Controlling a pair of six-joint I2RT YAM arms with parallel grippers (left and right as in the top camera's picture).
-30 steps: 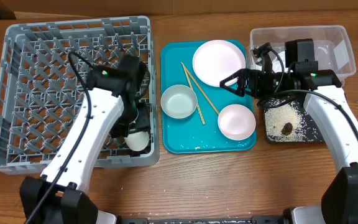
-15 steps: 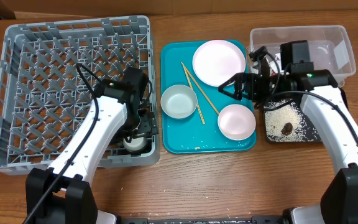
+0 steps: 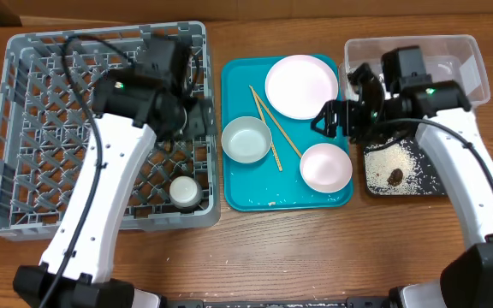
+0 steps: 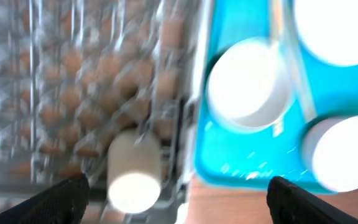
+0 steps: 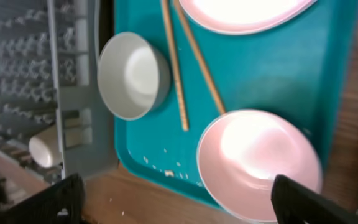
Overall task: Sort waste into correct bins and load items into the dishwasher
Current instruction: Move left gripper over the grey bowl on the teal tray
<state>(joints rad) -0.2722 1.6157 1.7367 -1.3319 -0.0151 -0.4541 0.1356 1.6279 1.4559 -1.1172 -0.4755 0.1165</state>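
Your left gripper (image 4: 179, 200) is hanging wide open and empty above the cup (image 4: 133, 174), which is sitting in the lower right of the grey rack (image 3: 24, 51). Your right gripper (image 5: 179, 202) is gaping empty over the pink bowl (image 5: 260, 158).

Risk: pads slipping on its rim and knocking the chopsticks (image 5: 176, 68) off the teal tray (image 5: 278, 68).

A wooden table (image 3: 229, 257) is carrying everything; little of the room is showing.

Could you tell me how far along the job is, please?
Done: white cup in the grey rack; rice and brown lump in the black tray. In hand: nothing, left gripper and right gripper both open. Left: plate, two bowls and chopsticks on the teal tray.
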